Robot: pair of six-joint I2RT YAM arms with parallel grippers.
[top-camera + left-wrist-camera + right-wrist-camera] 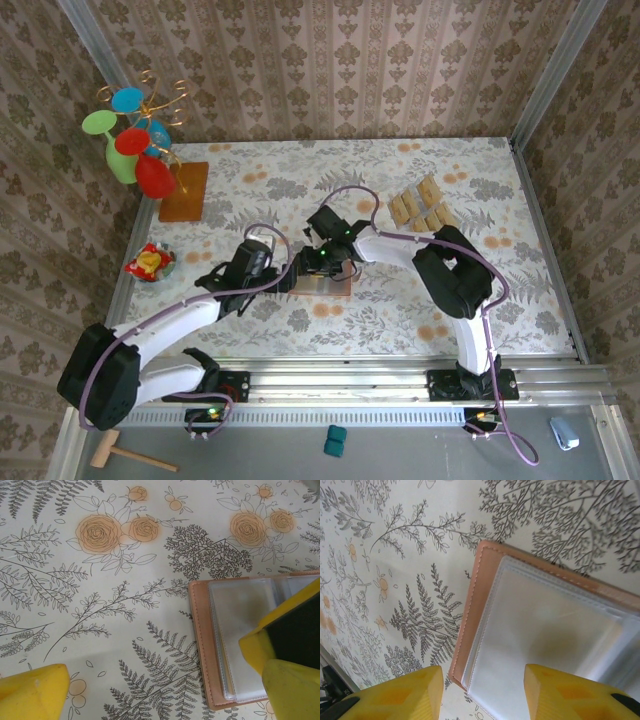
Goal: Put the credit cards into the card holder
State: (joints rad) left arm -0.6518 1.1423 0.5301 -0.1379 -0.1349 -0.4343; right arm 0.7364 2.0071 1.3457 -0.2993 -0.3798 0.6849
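Reddish-brown leather card holder (470, 620) lies open mid-table beneath the left gripper (150, 660), spread wide, and the right gripper (483, 672), parted and empty; tan-gold credit cards (420, 208) sit far right.

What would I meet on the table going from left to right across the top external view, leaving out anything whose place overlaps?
Crumpled red-and-yellow wrapper → flat reddish-brown leather card holder → cluster of thin tan-gold credit cards.
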